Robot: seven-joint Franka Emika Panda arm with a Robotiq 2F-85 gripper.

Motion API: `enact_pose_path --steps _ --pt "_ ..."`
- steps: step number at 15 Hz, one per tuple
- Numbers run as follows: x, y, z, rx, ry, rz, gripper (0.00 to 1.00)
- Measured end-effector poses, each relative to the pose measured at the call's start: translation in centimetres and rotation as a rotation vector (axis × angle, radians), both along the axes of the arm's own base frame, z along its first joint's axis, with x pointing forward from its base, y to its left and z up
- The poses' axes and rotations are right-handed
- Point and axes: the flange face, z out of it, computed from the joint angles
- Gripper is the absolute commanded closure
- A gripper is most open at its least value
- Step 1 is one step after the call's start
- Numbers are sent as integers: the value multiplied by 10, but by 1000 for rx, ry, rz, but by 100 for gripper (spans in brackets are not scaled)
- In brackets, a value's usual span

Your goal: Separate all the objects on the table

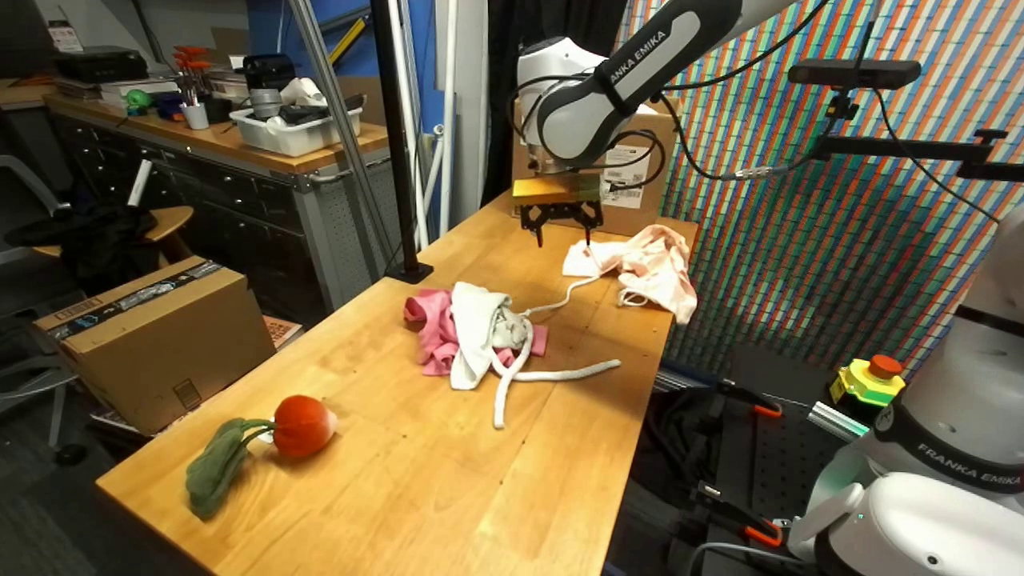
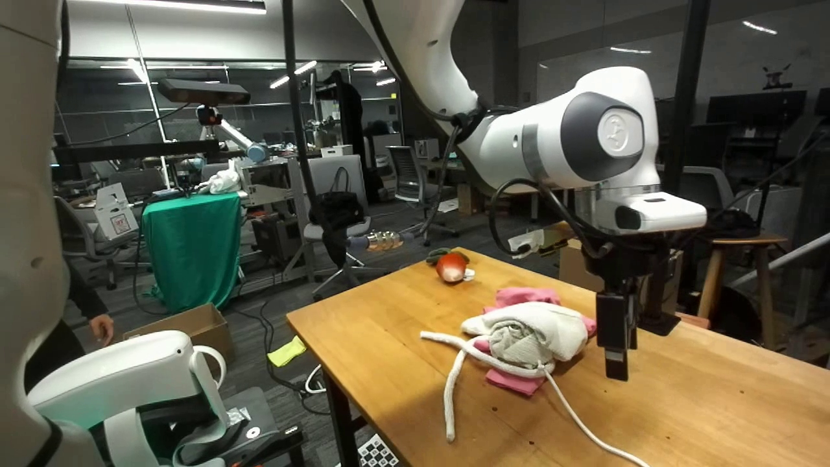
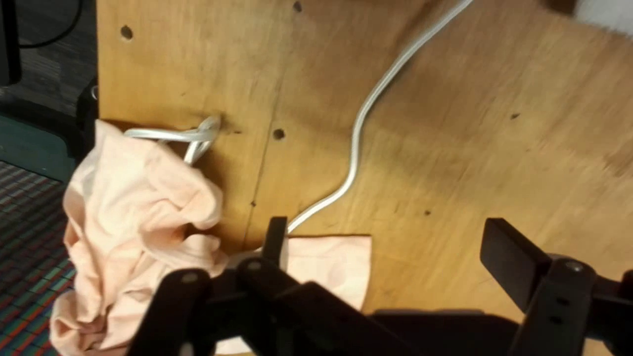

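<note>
In an exterior view, a taped cardboard box [image 1: 160, 344] stands beyond the left edge of the wooden table [image 1: 448, 480]. The red plush vegetable with green leaves [image 1: 302, 428] lies by the near-left corner, well apart from the cloths. The pink cloth [image 1: 438, 344] lies at mid-surface, between the left and right edges. The cream cloth [image 1: 474, 336] rests on top of it. The thick white rope [image 1: 560, 374] lies against the cream cloth; its two lengths cross, one end pointing to the right edge, the other to the near edge. The gripper [image 1: 564, 238] is positioned above the far part of the surface, jaws spread wide apart. A thin white cord [image 3: 354, 148] runs from the cream cloth toward the peach cloth [image 3: 138, 198]; in the wrist view, it disappears behind one finger [image 3: 275, 240]. There is no contact between finger and peach cloth. The peach cloth lies crumpled on the right edge, near the far-right corner, partly overhanging; a loop of white cord [image 3: 168, 134] projects from it.
</note>
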Motion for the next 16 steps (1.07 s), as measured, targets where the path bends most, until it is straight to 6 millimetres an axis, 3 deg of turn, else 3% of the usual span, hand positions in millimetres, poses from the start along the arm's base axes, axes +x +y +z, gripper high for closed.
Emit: enact_pose_path --steps 5,9,13,16 --pt "21 81 -5 67 -47 261 0" --pt "30 133 -6 154 -70 458 0" --pt "36 171 -16 244 -65 658 0" --pt "40 183 -30 308 -53 797 0"
